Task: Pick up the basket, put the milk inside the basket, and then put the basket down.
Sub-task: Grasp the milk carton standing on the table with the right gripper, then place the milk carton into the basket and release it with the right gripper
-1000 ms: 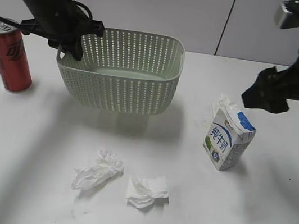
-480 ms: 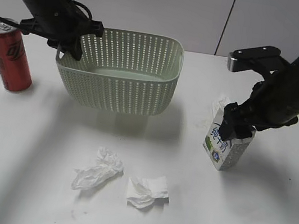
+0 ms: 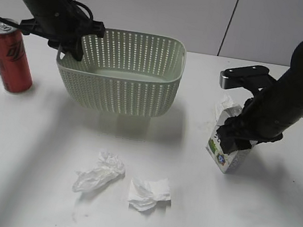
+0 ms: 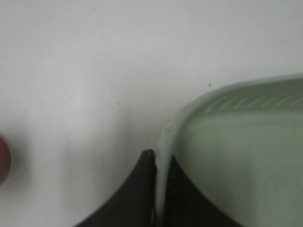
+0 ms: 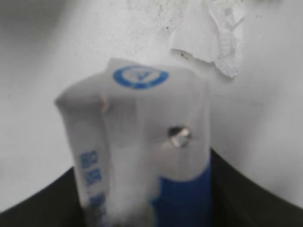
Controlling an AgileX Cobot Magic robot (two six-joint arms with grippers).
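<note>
The pale green basket (image 3: 120, 94) hangs tilted a little above the table at the back left, and my left gripper (image 3: 69, 49) is shut on its left rim. In the left wrist view the two black fingers (image 4: 158, 189) pinch the basket's rim (image 4: 163, 142). The milk (image 3: 223, 155), a white carton with blue print, stands on the table at the right. My right gripper (image 3: 237, 136) is down over its top. In the right wrist view the carton (image 5: 142, 118) fills the gap between the fingers (image 5: 147, 208), which press both its sides.
A red soda can (image 3: 10, 59) stands at the far left, and its edge shows in the left wrist view (image 4: 2, 158). Two crumpled tissues (image 3: 99, 171) (image 3: 150, 194) lie at the front centre. Another tissue (image 3: 225, 105) lies behind the milk, also seen by the right wrist (image 5: 213, 38).
My right arm came down from the upper right onto the milk and its fingers now grip the carton. The left arm and basket have stayed still.
</note>
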